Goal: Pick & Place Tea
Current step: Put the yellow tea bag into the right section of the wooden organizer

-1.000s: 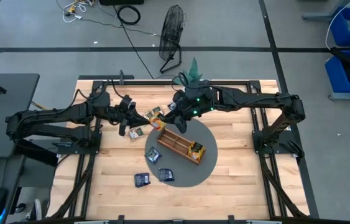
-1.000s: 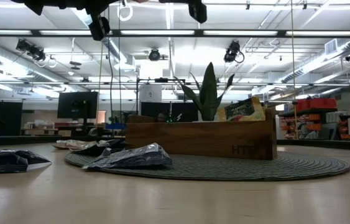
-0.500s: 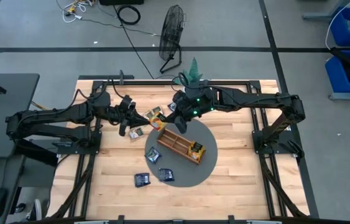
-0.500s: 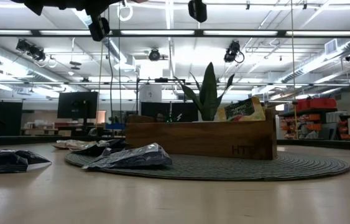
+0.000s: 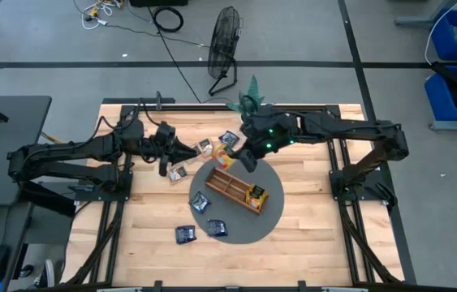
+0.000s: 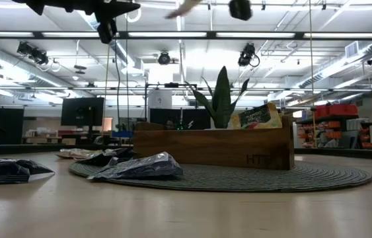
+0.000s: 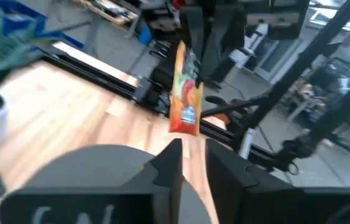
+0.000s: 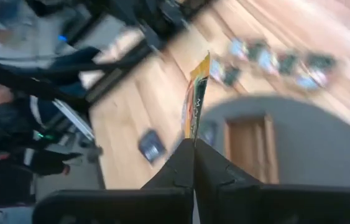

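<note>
High view: the right gripper hangs just above the middle of the frame, over the upper left rim of the round grey mat; its fingers are pinched tight on an orange sachet, lifted clear of the surface. Right wrist view confirms it; the two fingers meet at the sachet's lower edge and it stands upright between them.

Over to the left arm; the left gripper sits left of centre, a short way from the held sachet. Left wrist view: its fingers stand narrowly apart with nothing between them, and the orange sachet hangs just beyond their tips, gripped from above by the other arm.

Down on the mat the wooden tray lies slanted, with one yellow sachet in its lower right compartment; low view shows that sachet poking up over the tray's right end. Two dark sachets lie on the mat's left and lower left; a third dark sachet rests on bare wood just off the mat. Pale sachets are scattered on the wood between the two grippers. A small green plant stands at the surface's top edge.
</note>
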You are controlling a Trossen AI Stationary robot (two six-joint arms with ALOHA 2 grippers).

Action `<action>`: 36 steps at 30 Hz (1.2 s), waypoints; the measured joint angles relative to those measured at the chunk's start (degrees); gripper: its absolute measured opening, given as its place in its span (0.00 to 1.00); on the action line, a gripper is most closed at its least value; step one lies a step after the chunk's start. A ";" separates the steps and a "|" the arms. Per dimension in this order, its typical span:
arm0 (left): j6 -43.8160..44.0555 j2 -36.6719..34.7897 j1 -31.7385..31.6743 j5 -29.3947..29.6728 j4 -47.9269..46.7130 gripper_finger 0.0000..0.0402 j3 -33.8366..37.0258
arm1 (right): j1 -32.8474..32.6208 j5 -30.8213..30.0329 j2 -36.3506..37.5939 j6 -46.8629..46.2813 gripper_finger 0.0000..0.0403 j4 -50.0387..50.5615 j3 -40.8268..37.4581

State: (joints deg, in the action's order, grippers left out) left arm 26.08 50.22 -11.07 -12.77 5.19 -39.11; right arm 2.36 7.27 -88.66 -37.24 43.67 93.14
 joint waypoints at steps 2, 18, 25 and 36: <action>-1.47 0.00 0.00 1.80 0.15 0.24 0.00 | -0.78 -0.88 0.47 -1.67 0.00 3.99 0.00; -6.42 0.00 0.00 3.53 5.53 0.39 0.07 | -10.99 -10.85 -1.44 -11.17 0.00 17.98 -0.26; -5.95 0.00 0.00 3.51 5.51 0.39 0.07 | -15.38 -11.91 -4.42 -9.55 0.00 19.52 -2.38; -5.70 -0.02 0.00 3.49 5.59 0.39 0.07 | -16.86 -13.01 -12.45 -3.94 0.00 20.39 -2.47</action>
State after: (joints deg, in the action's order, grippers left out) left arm 20.38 50.19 -11.07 -9.28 10.79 -39.05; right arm -14.50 -5.74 -101.11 -41.17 64.06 90.67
